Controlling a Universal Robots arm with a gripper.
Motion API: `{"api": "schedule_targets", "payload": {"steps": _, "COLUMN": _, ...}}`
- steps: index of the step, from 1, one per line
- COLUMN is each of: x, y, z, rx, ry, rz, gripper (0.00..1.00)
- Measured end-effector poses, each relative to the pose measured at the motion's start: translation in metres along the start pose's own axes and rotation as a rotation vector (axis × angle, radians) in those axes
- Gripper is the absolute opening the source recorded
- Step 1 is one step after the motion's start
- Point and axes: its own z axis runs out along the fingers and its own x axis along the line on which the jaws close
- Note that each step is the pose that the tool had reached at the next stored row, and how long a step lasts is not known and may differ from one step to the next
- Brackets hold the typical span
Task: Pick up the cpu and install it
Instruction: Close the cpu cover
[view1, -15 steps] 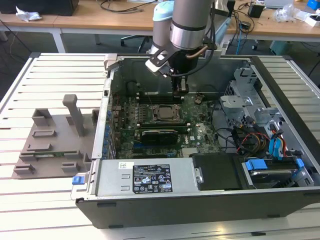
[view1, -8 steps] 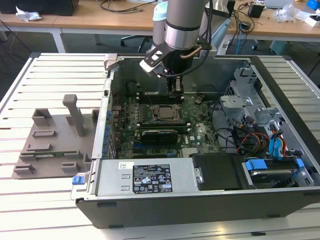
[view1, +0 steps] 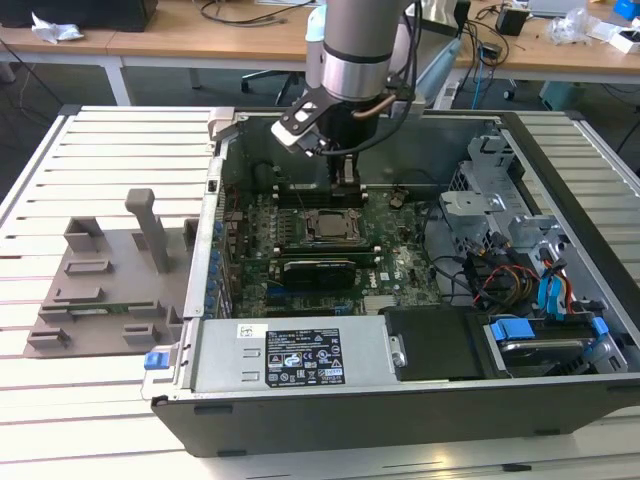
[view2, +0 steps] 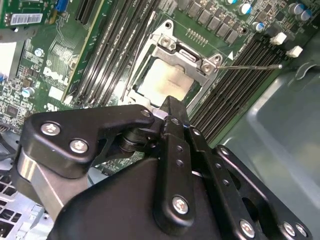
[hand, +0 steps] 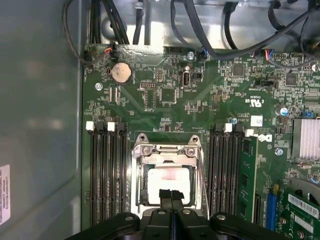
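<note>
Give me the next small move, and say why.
Probably lift the gripper straight up a little: the cpu already lies flat inside the socket frame, and the fingers look shut together over its edge with nothing held.

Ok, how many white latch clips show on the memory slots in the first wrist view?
4 white clips: two cap the slot bank on one side of the socket, two the bank on the other side. The slots' other ends are hidden, so more are possible.
</note>
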Motion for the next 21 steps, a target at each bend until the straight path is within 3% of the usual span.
{"api": "schedule_targets", "payload": {"steps": 13, "x": 0.0004, "y": -0.0112, "z": 0.0088, "rx": 0.0000, "ry": 0.0000, "rz": 0.000, "gripper": 0.11}}
{"api": "schedule_targets", "payload": {"steps": 21, "x": 0.0009, "y": -0.0169, "z": 0.0210, "rx": 0.0001, "ry": -0.0001, "rz": 0.000, "gripper": 0.11}}
